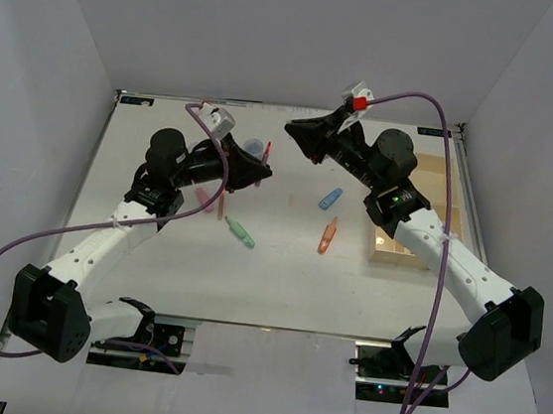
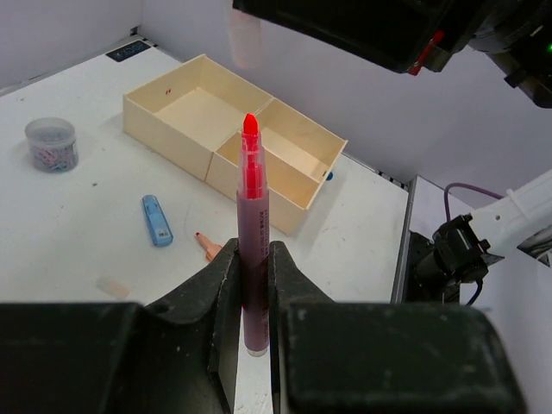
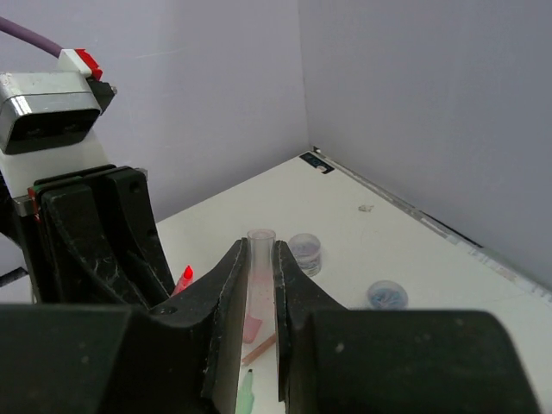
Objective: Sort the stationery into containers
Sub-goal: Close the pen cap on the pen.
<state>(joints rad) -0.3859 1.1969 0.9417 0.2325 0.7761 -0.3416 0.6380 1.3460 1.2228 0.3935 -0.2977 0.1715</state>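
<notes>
My left gripper (image 1: 258,171) (image 2: 253,250) is shut on a red marker (image 1: 264,155) (image 2: 253,233), uncapped, with its bright red tip up. My right gripper (image 1: 292,129) (image 3: 259,252) is shut on a clear pinkish cap (image 3: 260,259), held in the air just right of the marker; the cap also shows in the left wrist view (image 2: 245,39). The beige tray (image 1: 391,258) (image 2: 168,138) lies at the right, under my right arm. A blue piece (image 1: 330,198) (image 2: 156,220), an orange piece (image 1: 327,235) (image 2: 210,247), a green pen (image 1: 241,232) (image 3: 248,392) and a pink piece (image 1: 202,199) (image 3: 251,328) lie on the table.
A small round pot (image 1: 253,147) stands behind my left gripper. Two pots (image 3: 304,252) (image 3: 386,295) show in the right wrist view, one (image 2: 51,144) in the left wrist view. A thin stick (image 1: 223,201) (image 3: 259,349) lies by the pink piece. Walls enclose the table.
</notes>
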